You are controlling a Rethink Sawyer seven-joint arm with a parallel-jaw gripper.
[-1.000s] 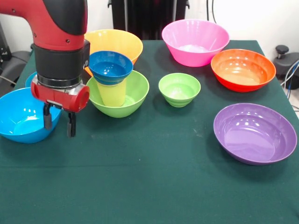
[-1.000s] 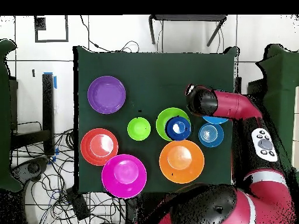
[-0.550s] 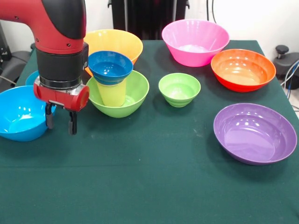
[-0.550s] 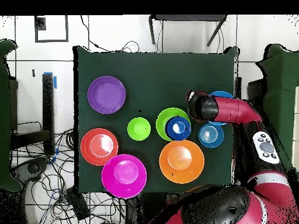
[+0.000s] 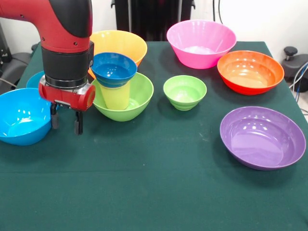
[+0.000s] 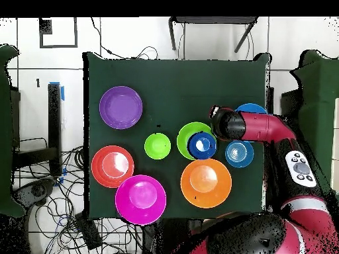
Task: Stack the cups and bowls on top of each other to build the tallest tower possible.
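Beside the tower (image 5: 117, 84), on its left in the front view, we see the gripper (image 5: 65, 121) hanging low over the green table (image 5: 159, 192), its 2 fingers (image 5: 77, 123) almost fully open and holding nothing. The tower is 3 pieces: a large lime-green bowl (image 5: 139, 96) at the bottom, the yellow cup (image 5: 115, 96) standing in it, and a dark blue bowl (image 5: 113, 70) seated on the cup's rim. The gripper sits between this tower and a big light-blue bowl (image 5: 21, 118), just beside that bowl's rim; we cannot tell whether it touches. Right of the tower stands a small green bowl (image 5: 185, 92). Behind the tower is an orange-yellow bowl (image 5: 120, 44). Well to the tower's right lie a pink bowl (image 5: 201, 43), a red-orange bowl (image 5: 250, 72) and a purple bowl (image 5: 263, 137).
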